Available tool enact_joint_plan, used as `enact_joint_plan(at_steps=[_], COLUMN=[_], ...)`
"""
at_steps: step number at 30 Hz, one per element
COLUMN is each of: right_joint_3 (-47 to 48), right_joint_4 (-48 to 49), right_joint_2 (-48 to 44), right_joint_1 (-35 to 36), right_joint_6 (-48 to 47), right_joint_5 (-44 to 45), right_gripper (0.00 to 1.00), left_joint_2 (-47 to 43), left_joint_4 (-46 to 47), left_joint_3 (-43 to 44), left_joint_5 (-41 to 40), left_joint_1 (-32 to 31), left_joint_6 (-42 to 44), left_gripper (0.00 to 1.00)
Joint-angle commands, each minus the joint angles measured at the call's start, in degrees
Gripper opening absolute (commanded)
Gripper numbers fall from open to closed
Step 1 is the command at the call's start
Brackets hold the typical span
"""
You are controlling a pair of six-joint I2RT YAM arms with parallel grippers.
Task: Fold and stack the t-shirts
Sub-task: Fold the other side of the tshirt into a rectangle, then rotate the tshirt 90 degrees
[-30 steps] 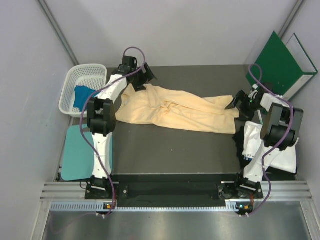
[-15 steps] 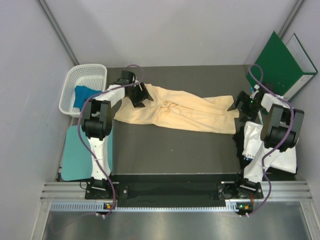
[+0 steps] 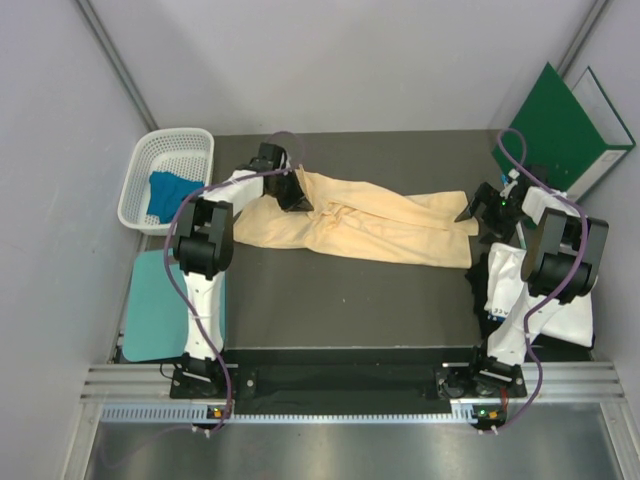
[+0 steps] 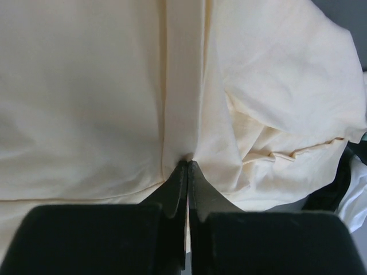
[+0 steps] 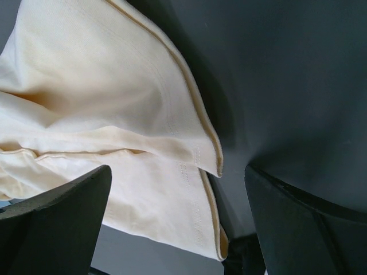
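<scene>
Top view, peach t-shirt [image 3: 370, 225] rumpled across the table [image 3: 340, 290], white t-shirt [image 3: 575, 320] half hidden under the right arm [image 3: 555, 250], blue t-shirt [image 3: 163, 192] in the basket [image 3: 180, 134], left wrist view, left gripper [image 4: 188, 165] pinching a peach fold, right wrist view, right gripper [image 5: 178, 169] spread wide around the hem, gripping nothing

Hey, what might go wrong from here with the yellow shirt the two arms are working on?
1. The left jaws are shut on just a thin pinch of the peach-yellow t-shirt; that fold may slip free when lifted.
2. The right jaws stand open astride the hem corner, gripping nothing, so a pull from the left alone could drag and bunch the cloth.
</scene>
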Motion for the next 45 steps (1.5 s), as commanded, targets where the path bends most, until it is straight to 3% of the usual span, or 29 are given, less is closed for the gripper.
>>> enact_joint_plan(at_steps=[1,10,16,19,20,21,22,24,28,33,38,45], right_joint_3=[1.8,1.6,0.5,0.0,-0.2,-0.2,-0.2,-0.1,0.3,2.0,3.2,3.6], right_joint_4=[-0.7,-0.6,-0.7,-0.6,-0.7,-0.9,-1.0,-1.1,-1.2,-0.7,-0.5,-0.4], right_joint_2=[-1.2,-2.6,-3.1,-3.3,-3.5,-3.6,-4.1,-5.2,-6.4,-5.3,-3.7,-3.2], right_joint_1=[0.4,0.4,0.4,0.4,0.4,0.4,0.4,0.4,0.4,0.4,0.4,0.4], right_joint_6=[-0.2,-0.7,-1.5,-1.7,-1.7,-1.8,-2.0,-2.1,-1.9,-1.4,-0.9,-0.8], right_joint_5=[1.4,1.7,2.0,2.2,2.4,2.6,2.8,4.5,7.5,9.0,9.8,9.7], right_gripper=[1.00,1.00,1.00,1.00,1.00,1.00,0.99,1.00,1.00,1.00,1.00,1.00], left_joint_2=[-1.0,-1.5,8.7,12.4,13.1,14.1,14.0,10.9,3.2,-1.1,1.2,6.6], left_joint_4=[-0.1,3.8,4.3,7.9,9.0,8.3,7.8,6.5,4.3,-2.9,-8.9,-9.9], left_joint_3=[3.5,11.5,25.5,28.0,28.2,28.9,29.9,28.9,18.9,15.5,18.0,19.8], left_joint_5=[-0.4,-0.1,4.2,6.4,7.2,7.7,7.5,5.4,-2.1,-10.6,-16.0,-15.8], left_joint_1=[0.0,0.6,0.3,0.3,0.4,0.6,0.7,1.2,4.4,10.0,11.6,11.6], left_joint_6=[1.0,-1.5,-6.2,-9.3,-10.1,-10.4,-9.7,-5.8,-0.7,8.2,11.9,11.0], left_gripper=[0.00,0.00,0.00,0.01,0.51,0.96,0.99,0.99,0.99,0.99,0.99,0.98])
